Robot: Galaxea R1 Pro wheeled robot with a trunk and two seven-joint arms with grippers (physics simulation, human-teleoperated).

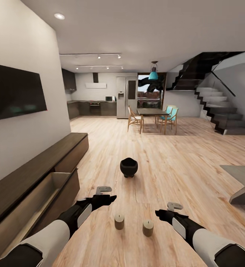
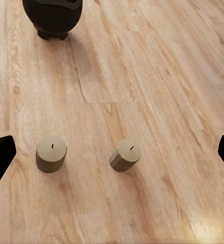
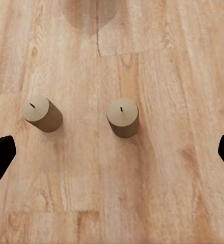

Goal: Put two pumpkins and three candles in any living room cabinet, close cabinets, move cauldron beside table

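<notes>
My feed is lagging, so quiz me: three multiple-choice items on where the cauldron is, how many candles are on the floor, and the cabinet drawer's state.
1. The cauldron stands:
A. on the floor beyond the candles
B. on the cabinet
C. under the dining table

2. Candles on the floor:
A. one
B. two
C. three

3. The near cabinet drawer is:
A. shut
B. pulled open, nothing seen inside
C. open with pumpkins inside

Answers:
1 A, it sits on the planks past both candles.
2 B, left candle and right candle.
3 B, its pale inside shows.
</notes>
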